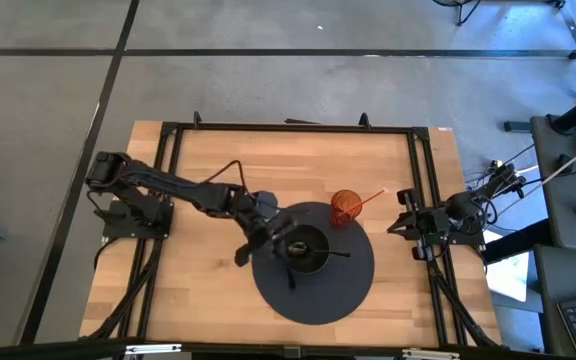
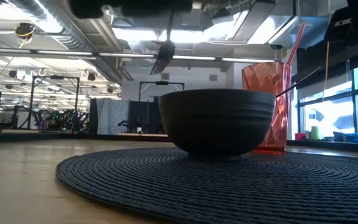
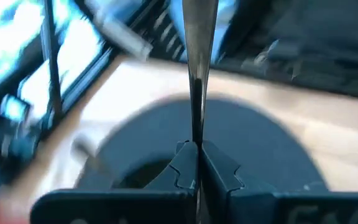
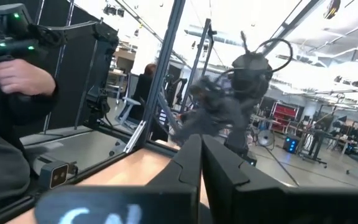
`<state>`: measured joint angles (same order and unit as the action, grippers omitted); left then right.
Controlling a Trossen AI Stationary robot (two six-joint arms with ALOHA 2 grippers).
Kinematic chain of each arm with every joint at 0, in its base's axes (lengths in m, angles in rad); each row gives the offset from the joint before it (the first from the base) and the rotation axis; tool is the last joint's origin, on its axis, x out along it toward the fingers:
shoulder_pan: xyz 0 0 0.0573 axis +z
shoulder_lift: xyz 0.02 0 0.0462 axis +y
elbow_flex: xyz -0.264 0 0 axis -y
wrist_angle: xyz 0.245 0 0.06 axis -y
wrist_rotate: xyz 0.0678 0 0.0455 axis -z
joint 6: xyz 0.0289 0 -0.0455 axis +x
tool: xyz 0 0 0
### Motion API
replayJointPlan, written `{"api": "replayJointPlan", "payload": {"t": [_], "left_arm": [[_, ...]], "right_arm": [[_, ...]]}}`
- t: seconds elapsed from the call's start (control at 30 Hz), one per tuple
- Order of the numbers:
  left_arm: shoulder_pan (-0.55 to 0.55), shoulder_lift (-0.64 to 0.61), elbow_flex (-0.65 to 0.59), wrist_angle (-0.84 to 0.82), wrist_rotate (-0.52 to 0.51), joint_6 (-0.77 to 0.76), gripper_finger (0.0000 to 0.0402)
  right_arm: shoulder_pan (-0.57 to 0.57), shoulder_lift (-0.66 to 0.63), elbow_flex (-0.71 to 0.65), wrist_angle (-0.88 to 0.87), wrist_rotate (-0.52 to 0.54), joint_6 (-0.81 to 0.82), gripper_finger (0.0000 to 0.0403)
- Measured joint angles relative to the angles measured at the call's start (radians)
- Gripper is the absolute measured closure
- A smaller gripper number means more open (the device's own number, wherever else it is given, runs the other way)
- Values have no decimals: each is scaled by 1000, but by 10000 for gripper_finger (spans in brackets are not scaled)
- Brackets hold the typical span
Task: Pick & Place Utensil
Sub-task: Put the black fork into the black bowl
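A dark metal fork [image 2: 162, 55] hangs tines down above the near-left rim of a dark ribbed bowl [image 2: 216, 121]. The bowl stands in the middle of a round dark woven mat [image 1: 313, 262]. My left gripper [image 3: 197, 149] is over the bowl's left side [image 1: 276, 238] and is shut on the fork. A second thin utensil [image 2: 300, 79] leans on the bowl's rim, its handle sticking out to the right. My right gripper [image 4: 201, 155] is shut and parked at the table's right edge [image 1: 415, 225]. My left gripper pinches the fork's handle [image 3: 197, 134] between its two fingers, well below the handle's upper end. The fork lies across the fingers, its handle rising up past them. It is lifted clear and hangs with its tines [image 2: 160, 63] a little above the bowl's rim.
An orange faceted cup [image 1: 346, 207] with a red straw [image 2: 294, 46] stands on the mat's far edge, just behind and right of the bowl. Black frame rails [image 1: 288, 128] run around the wooden table. A person's hand [image 4: 17, 78] shows beyond the near edge.
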<state>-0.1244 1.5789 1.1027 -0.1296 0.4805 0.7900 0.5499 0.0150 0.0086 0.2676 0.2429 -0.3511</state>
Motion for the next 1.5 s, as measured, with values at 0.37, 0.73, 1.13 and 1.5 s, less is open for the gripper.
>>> {"api": "replayJointPlan", "payload": {"t": [0.37,0.73,1.13,1.5], "left_arm": [[24,149,1,196,313,230,399],[95,340,77,291,445,253,400],[124,415,77,292,435,255,399],[125,417,76,291,410,187,384]], "right_arm": [[0,0,0,29,3,-50,389],[0,0,0,37,72,-47,389],[0,0,0,46,72,-42,389],[0,0,0,45,72,-42,389]]}}
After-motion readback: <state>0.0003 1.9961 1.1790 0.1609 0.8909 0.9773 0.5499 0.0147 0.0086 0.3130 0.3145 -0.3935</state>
